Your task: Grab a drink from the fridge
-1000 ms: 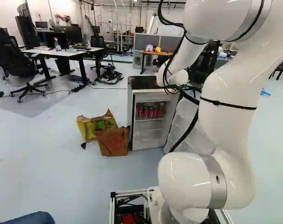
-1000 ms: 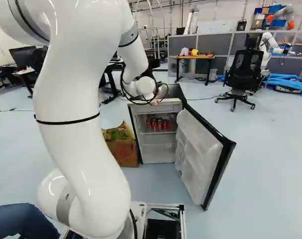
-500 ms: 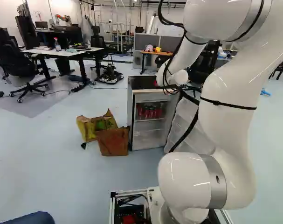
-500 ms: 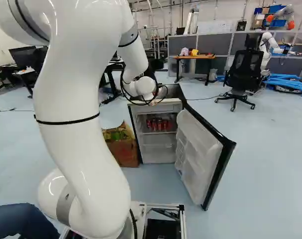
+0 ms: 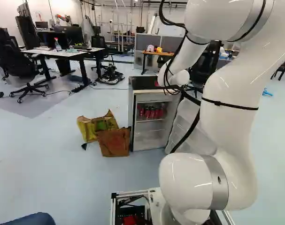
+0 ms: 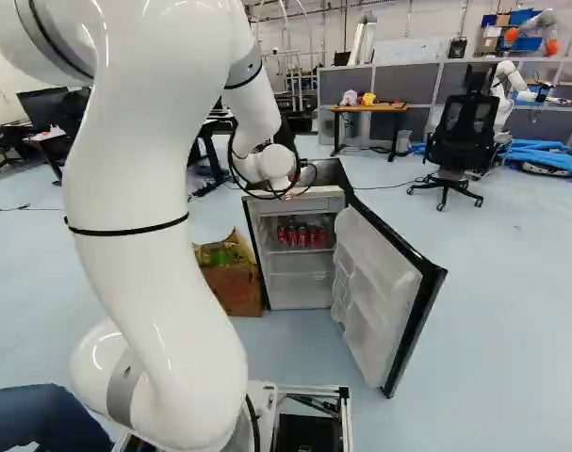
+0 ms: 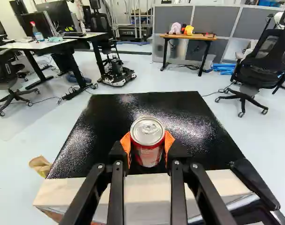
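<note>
Pale floor (image 5: 48, 164) runs across the lower left of the left base view, and the fridge (image 6: 300, 297) sits on it, near the middle of the right base view. Its door (image 6: 378, 292) hangs wide open toward the lower right of that view, presumably to leave us a clear way to the shelf. Red cans (image 6: 304, 235) stand close together inside, upper middle of the opening, where a drink would be easy to pick. To the left of the fridge in the left base view, a brown cardboard box (image 5: 115, 142) leans in front of a yellow one (image 5: 88, 130), out of the door's swing. We have our drink outside the cabinet: in the wrist view, our hand (image 7: 147, 143) is closed on a single can (image 7: 148, 129), orange pads (image 7: 126, 146) pressing from both sides. That opposed hold on the rounded wall keeps the can upright, lid uncovered, which should spare it from tipping. Behind and beneath it spreads the black fridge top (image 7: 97, 124); whether the can touches that surface or hangs just over it, we cannot tell. We judge the grab itself done; if we let go, we should first make sure the base sits flat, well in from the front edge.
</note>
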Robot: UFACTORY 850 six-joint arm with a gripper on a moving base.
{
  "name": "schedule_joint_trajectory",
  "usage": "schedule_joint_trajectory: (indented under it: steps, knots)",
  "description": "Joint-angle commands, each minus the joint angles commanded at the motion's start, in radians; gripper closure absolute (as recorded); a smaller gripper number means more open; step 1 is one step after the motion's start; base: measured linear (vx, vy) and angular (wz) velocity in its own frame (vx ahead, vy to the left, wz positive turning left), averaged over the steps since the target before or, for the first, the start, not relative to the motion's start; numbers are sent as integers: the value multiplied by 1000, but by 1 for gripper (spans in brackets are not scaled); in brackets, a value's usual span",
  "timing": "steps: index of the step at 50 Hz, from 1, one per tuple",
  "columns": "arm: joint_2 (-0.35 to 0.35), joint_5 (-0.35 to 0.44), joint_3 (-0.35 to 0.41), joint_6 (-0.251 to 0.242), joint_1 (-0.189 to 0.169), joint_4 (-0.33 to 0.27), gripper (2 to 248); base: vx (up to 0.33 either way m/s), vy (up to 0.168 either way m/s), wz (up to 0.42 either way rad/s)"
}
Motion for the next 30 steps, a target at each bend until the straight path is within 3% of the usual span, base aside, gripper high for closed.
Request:
schedule_joint_trajectory:
  steps: [30]
  knots:
    - [0, -36, 0, 0, 0, 0, 158, 0, 0, 0]
